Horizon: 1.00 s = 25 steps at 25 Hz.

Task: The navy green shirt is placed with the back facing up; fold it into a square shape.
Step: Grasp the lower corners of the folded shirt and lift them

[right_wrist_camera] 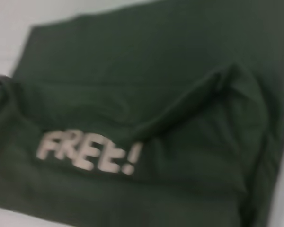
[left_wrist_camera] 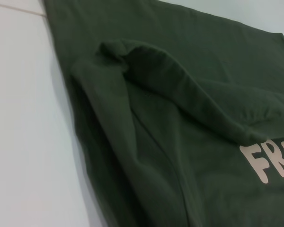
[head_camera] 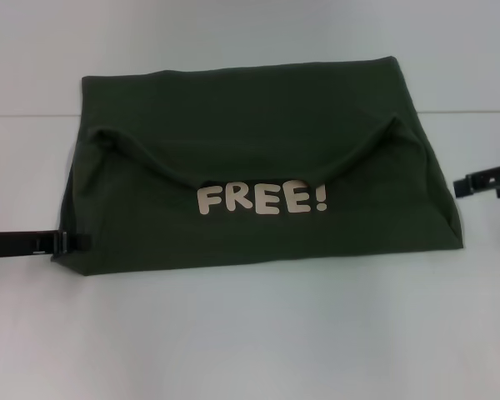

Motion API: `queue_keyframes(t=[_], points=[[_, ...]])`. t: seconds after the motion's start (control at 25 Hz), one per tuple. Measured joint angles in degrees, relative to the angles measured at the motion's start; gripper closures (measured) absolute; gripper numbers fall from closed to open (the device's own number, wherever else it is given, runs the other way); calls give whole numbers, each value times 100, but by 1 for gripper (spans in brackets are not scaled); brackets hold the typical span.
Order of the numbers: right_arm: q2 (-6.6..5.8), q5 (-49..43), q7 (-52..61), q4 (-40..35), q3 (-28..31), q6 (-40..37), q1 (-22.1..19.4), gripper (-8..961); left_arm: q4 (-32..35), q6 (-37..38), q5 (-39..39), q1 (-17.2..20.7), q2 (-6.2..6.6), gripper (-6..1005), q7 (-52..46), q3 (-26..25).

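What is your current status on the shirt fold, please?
Left gripper at the near-left edge of the navy green shirt, right gripper off its right side, apart. Shirt partly folded, lettering up. Nothing in the way.

Even bright light, soft shadows, right wrist view blurred

Navy green shirt [head_camera: 258, 158]: dark olive cotton, partly folded into a wide block on the white surface; near portion turned over, cream "FREE!" lettering showing; lies between both claws, left edge by the left one.
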Motion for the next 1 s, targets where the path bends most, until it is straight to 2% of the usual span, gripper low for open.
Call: queue_keyframes(t=[0.2, 0.36, 0.52, 0.76, 1.0], points=[[78, -596, 50, 355, -69, 321, 149, 23, 21, 63, 0, 8, 0, 999, 2, 0], [131, -618, 4, 848, -135, 910, 161, 23, 57, 82, -21, 17, 0, 999, 2, -1], [248, -592, -22, 1139, -354, 1362, 188, 24, 59, 93, -31, 18, 0, 1000, 10, 0], [405, -591, -35, 1246, -455, 1633, 293, 24, 60, 103, -39, -2, 0, 1000, 51, 1], [462, -595, -71, 1507, -463, 1855, 360, 24, 67, 131, -53, -3, 0, 999, 97, -15]])
